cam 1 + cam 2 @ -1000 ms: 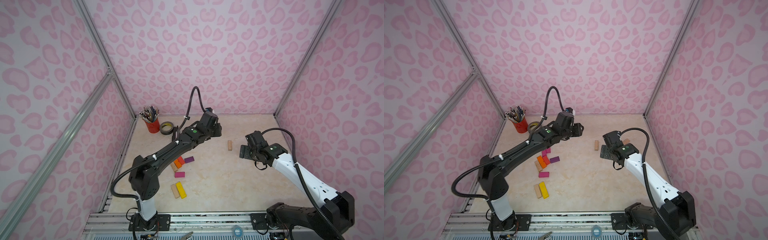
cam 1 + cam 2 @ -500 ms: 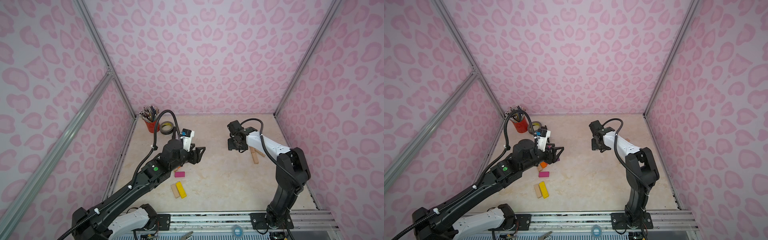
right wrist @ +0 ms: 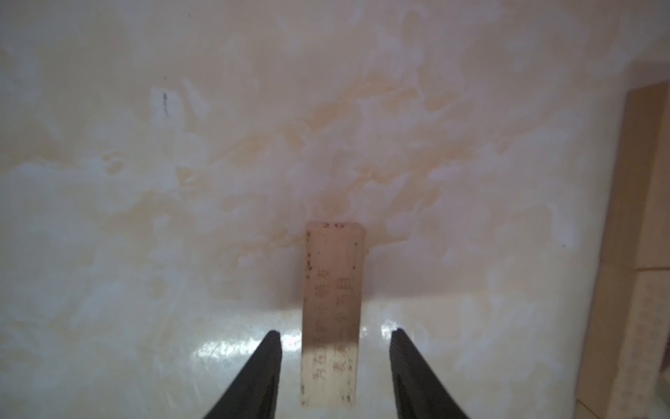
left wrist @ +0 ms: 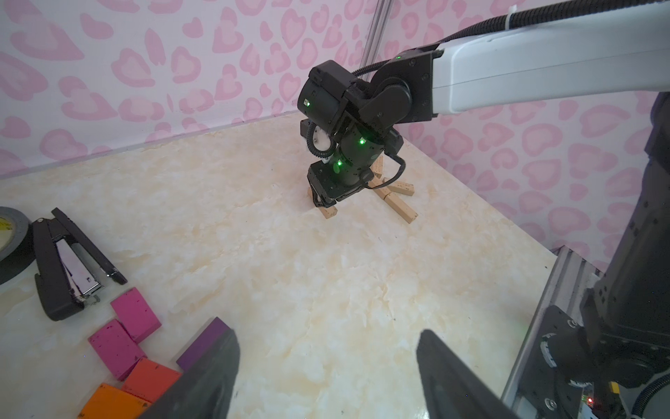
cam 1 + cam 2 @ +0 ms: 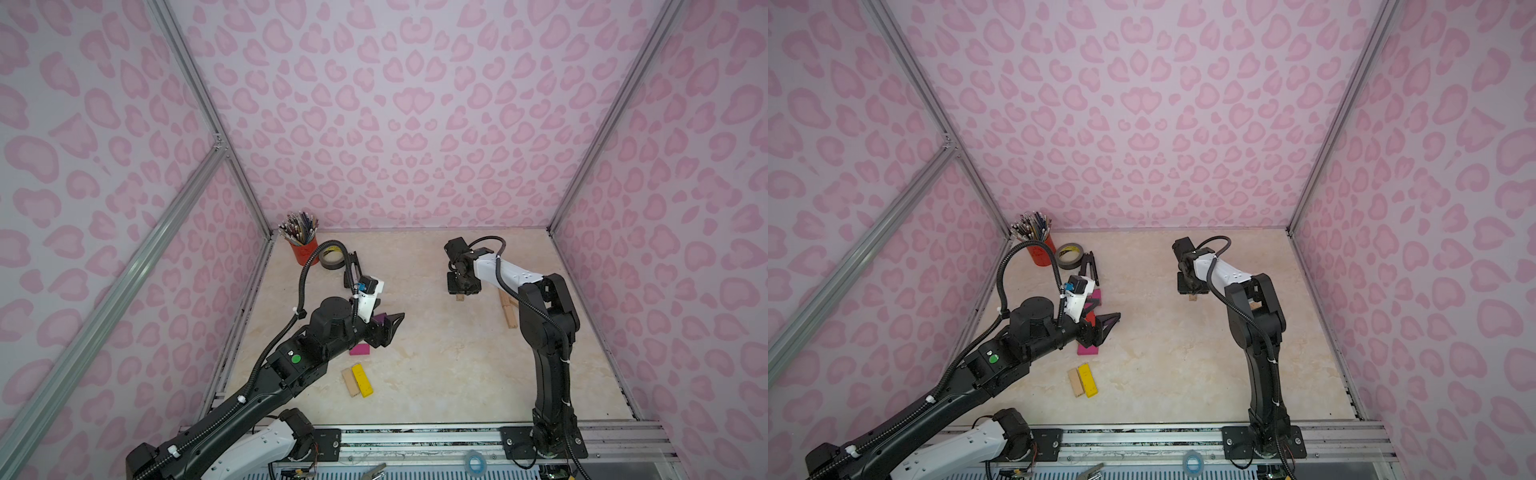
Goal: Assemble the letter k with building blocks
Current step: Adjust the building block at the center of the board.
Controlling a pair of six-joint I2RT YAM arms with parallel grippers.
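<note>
Using the red pencil cup (image 5: pixel 305 254) in the back-left corner as my reference for everything. A tape roll (image 5: pixel 332 259) sits just beside the cup, and a black stapler (image 4: pixel 69 261) lies splayed open just past that.

Out from the cup toward the front there's a bunch of coloured blocks packed close: magenta blocks (image 4: pixel 136 313), orange blocks (image 4: pixel 152 379) and a purple block (image 4: pixel 203 335). The left gripper (image 4: pixel 328 335) hangs right by that bunch, jaws spread wide with nothing between them.

Farther front from the cup, a yellow block (image 5: pixel 362 380) and a plain wood block (image 5: pixel 350 382) lie side by side, touching.

Well to the right of the cup, the right gripper (image 3: pixel 335 332) points down at a lone wood block (image 3: pixel 331 275) lying flat on the table (image 5: pixel 436 353). Its jaws straddle the block with a small gap on each side, so no grip on it.

Farthest right from the cup, a few more wood bars (image 5: pixel 509 309) lie together, some at angles.
</note>
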